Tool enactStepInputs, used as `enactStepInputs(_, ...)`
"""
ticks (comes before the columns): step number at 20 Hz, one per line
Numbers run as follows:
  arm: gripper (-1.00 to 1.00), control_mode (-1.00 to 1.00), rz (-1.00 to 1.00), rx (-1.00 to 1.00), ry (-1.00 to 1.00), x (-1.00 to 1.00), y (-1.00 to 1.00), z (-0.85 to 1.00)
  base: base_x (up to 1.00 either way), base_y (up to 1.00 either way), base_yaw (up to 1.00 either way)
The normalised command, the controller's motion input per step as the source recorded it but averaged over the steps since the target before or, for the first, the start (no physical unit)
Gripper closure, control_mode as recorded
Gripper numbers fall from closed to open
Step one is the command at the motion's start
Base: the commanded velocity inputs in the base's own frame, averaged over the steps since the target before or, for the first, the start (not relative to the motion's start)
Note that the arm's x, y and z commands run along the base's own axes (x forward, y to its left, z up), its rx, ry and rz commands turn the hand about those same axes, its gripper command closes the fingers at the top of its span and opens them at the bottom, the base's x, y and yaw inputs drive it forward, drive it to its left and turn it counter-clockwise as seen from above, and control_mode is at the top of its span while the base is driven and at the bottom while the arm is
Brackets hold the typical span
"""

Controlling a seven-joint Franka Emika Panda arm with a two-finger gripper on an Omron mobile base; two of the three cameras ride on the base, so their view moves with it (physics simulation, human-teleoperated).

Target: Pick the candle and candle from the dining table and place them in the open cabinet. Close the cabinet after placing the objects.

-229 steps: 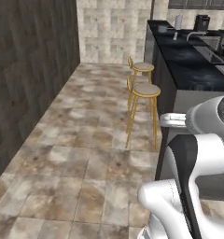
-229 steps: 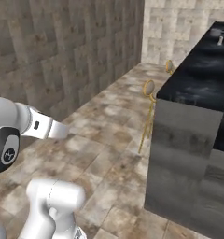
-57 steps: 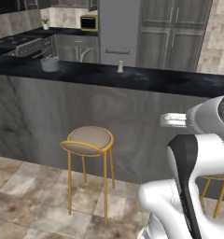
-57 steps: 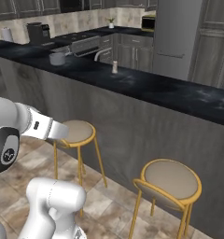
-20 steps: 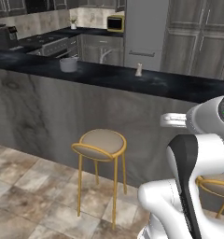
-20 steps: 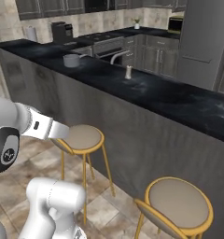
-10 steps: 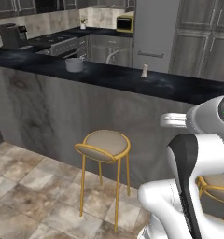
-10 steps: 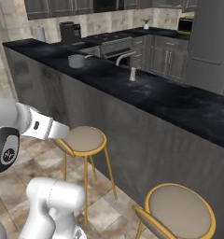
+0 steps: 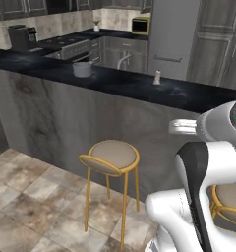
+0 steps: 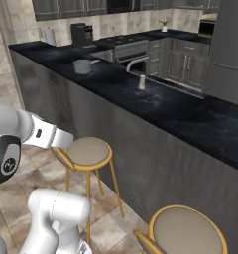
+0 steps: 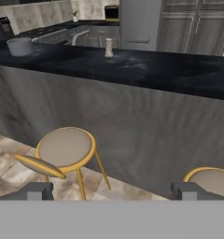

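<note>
Since half a second ago the whole view has slid a little further along the long dining table with the glossy black marbled top and grey wood-grain front (image 9: 56, 113), so the camera base has driven on; the things on the table have not moved on it.

In the hand view the two-finger gripper (image 11: 111, 191) hangs low before the table's front panel, its two dark finger tips (image 11: 37, 191) set wide apart with nothing between them: it is open and holds nothing.

Ahead of the gripper and above it, the small cream-beige candle with a narrower top (image 11: 108, 48) stands upright on the black top, well apart from the fingers. Whether a second candle stands anywhere cannot be told. The same candle shows in the left base view (image 9: 157, 77) and in the right base view (image 10: 142, 82).

Further along the top, up and to the left of the gripper, sits a grey round pot (image 11: 19, 46). A curved metal tap (image 11: 80, 35) rises behind the table, close to the candle.

Just in front of the left finger tip stands a round-seated stool with yellow legs (image 11: 66, 148); a second such stool (image 11: 212, 179) lies close by the right finger tip.
</note>
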Motion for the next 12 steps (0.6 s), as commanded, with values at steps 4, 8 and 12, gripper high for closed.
enactStepInputs(4, -1.00, 1.00, 0.00, 0.00, 0.00, 0.00, 0.00, 0.00, 0.17, -0.38, 0.12)
enactStepInputs(8, -1.00, 1.00, 0.00, 0.00, 0.00, 0.00, 0.00, 0.00, 0.09, -0.29, 0.11)
enactStepInputs(12, -1.00, 1.00, 0.00, 0.00, 0.00, 0.00, 0.00, 0.00, 0.00, -0.12, 0.07)
